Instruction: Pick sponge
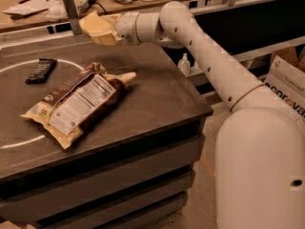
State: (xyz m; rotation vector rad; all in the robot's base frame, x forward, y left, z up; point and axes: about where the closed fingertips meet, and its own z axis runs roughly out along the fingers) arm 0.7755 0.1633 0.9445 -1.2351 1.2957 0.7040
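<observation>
My gripper (96, 28) is held above the far edge of the dark table (157, 97), up and behind the snack bag. It is shut on the sponge (93, 23), a pale yellow foam block that sits between the cream-yellow finger pads (106, 36) and is clear of the table. Sponge and pads are close in colour, so their borders are hard to separate. The arm reaches in from the right.
A brown-and-cream snack bag (78, 104) lies on the table's middle, its cream corner (125, 77) pointing right. A small black bar (41, 70) lies at the far left inside a white circle line. A cluttered bench (52, 4) stands behind, with a cardboard box (288, 87) at the right.
</observation>
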